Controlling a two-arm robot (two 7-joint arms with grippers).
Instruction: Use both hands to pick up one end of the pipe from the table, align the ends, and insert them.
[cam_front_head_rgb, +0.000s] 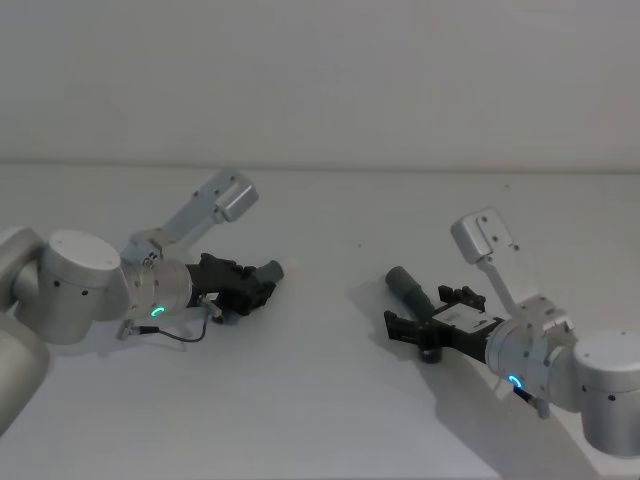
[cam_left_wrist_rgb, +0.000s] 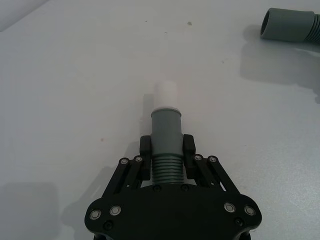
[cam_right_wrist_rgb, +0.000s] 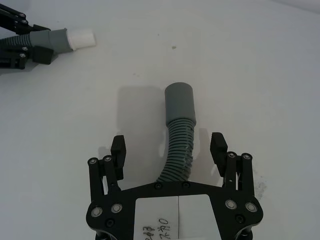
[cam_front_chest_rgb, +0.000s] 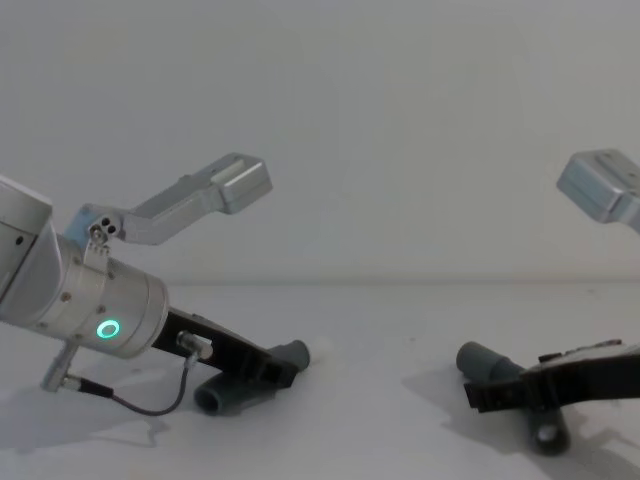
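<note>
Fingers (cam_left_wrist_rgb: 189, 144) of your left gripper (cam_left_wrist_rgb: 167, 146) are clamped on the left hose piece (cam_left_wrist_rgb: 165, 131), one on each side, right where its ribbed middle meets the smooth grey collar. The white tip (cam_left_wrist_rgb: 165, 94) sticks out past them, low over the tabletop (cam_front_head_rgb: 330, 400); you cannot tell whether it touches. The back end of this piece rests on the surface under the gripper.

On your other side, the right gripper (cam_right_wrist_rgb: 168, 147) sits low with its fingers (cam_right_wrist_rgb: 118, 150) spread apart, straddling the ribbed part of the right hose piece (cam_right_wrist_rgb: 177, 150) without touching it. That piece lies on the tabletop and curves away from the gripper, ending in the wide grey cuff (cam_right_wrist_rgb: 180, 100).

Farther out, the white tip and the wide grey cuff are well apart, with bare white surface between them.
</note>
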